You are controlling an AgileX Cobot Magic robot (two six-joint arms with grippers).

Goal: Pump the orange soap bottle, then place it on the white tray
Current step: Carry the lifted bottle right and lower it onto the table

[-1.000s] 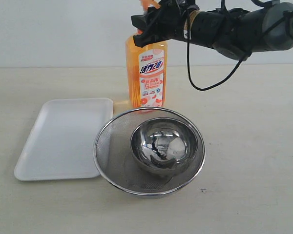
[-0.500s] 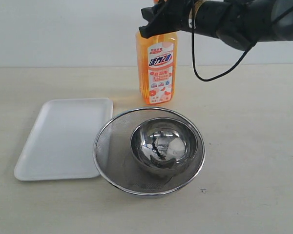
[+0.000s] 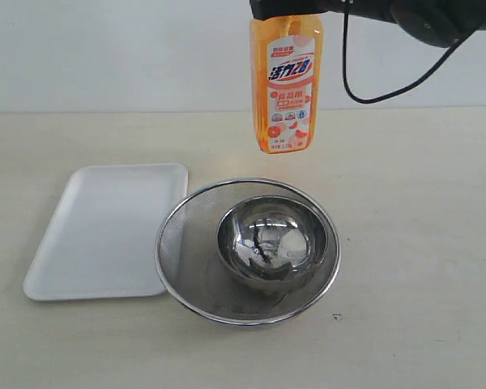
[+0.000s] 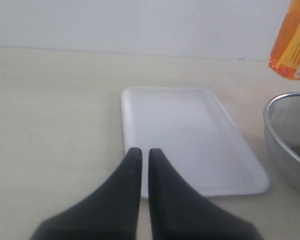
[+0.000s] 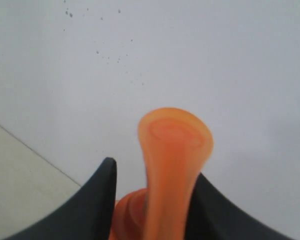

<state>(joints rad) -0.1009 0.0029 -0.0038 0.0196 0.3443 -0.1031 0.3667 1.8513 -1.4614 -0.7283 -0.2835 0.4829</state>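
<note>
Bottle up and sideways vs a second ago: orange soap bottle (image 3: 285, 85) was standing on the tabletop (image 3: 421, 243) behind the sieve (image 3: 178, 251), now hangs clear of it under the right jaws, farther from the tray side. Right arm (image 3: 437, 16) reaches in along the top edge, jaws clamped on the bottle neck just under the pump head (image 5: 172, 165). That grip lets the body dangle upright, label outward, likely for carrying rather than pumping. Sieve with steel bowl (image 3: 271, 239) inside sits below the right jaws and a little toward the tray, so the lift probably clears its rim on the way over. White tray (image 3: 105, 231) lies flat and bare beside the sieve, rims about touching. Its near rim sits beyond and below the tips of the left jaws, which are together, holding nothing, parked. Bottle not yet on tray. Tabletop is plain pale beige, matte. Wall (image 3: 105, 49) behind is blank white; black cable (image 3: 381, 97) loops under the right arm.
</note>
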